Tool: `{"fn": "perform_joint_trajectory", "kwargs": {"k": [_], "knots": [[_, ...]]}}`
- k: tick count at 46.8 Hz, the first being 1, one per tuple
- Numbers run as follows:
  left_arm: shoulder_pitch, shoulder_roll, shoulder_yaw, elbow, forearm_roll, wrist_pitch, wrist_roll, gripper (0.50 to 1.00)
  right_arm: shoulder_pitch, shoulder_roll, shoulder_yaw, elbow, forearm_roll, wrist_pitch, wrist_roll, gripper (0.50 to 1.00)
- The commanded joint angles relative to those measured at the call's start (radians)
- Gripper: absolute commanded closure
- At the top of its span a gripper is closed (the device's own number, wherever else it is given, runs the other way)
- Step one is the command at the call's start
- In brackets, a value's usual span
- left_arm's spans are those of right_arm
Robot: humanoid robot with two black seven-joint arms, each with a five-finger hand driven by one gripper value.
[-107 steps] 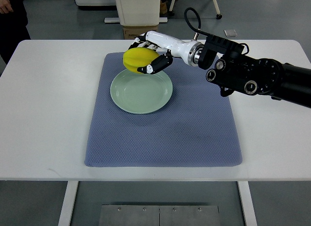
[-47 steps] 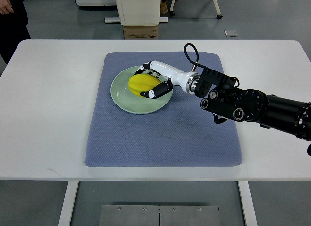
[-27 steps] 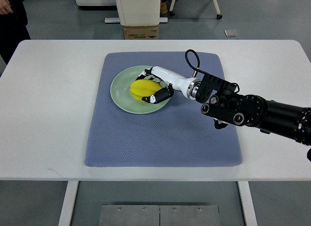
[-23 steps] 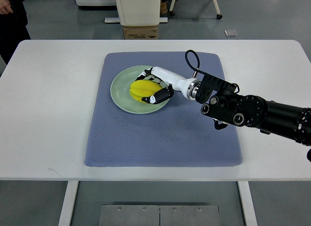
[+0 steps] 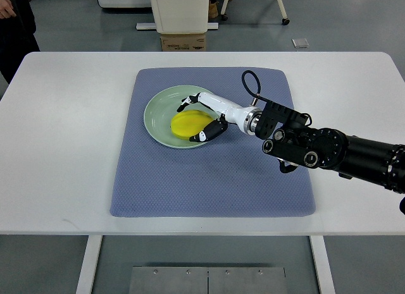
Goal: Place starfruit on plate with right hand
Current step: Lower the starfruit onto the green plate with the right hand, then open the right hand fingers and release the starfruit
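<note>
We note a white table (image 5: 57, 148) on grey floor, carrying a blue mat (image 5: 209, 180); a cardboard box (image 5: 182, 41) stands behind. The right hand (image 5: 204, 117) has its fingers (image 5: 204, 134) loosely around the starfruit (image 5: 188, 123) on the plate (image 5: 158, 114); whether they grip it we cannot tell.

Setting: robotics lab or test room.
White table (image 5: 63, 148) with blue-grey mat (image 5: 209, 180) on grey floor (image 5: 342, 22); cardboard box (image 5: 182, 41) and equipment bases behind.

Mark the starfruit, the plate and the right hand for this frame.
starfruit (image 5: 187, 124), top view, middle of its yellow body.
plate (image 5: 156, 110), top view, bare green left side inside the rim.
right hand (image 5: 201, 119), top view, where it meets the fruit.
</note>
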Motion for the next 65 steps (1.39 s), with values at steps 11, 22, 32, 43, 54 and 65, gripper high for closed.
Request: {"fn": "perform_joint_trajectory", "kwargs": {"k": [11,22,32,43,54,65], "knots": [[0.0,0.0,0.0,0.0,0.0,0.001,0.0,0.5,0.029,0.0,-0.002,0.005,0.002,0.014,-0.005,0.5],[0.0,0.0,0.0,0.0,0.0,0.001,0.0,0.5,0.069,0.0,0.002,0.02,0.002,0.057,-0.005,0.5],[0.0,0.0,0.0,0.0,0.0,0.0,0.0,0.5,0.087,0.0,0.039,0.063,0.003,0.058,-0.005,0.5],[0.0,0.0,0.0,0.0,0.0,0.0,0.0,0.5,0.081,-0.101,0.127,0.064,0.049,0.058,-0.005,0.5],[0.0,0.0,0.0,0.0,0.0,0.0,0.0,0.5,0.038,-0.19,0.208,0.061,0.089,0.057,-0.006,0.5],[0.0,0.0,0.0,0.0,0.0,0.0,0.0,0.5,-0.071,-0.229,0.395,0.055,0.091,0.046,-0.043,0.5]]}}
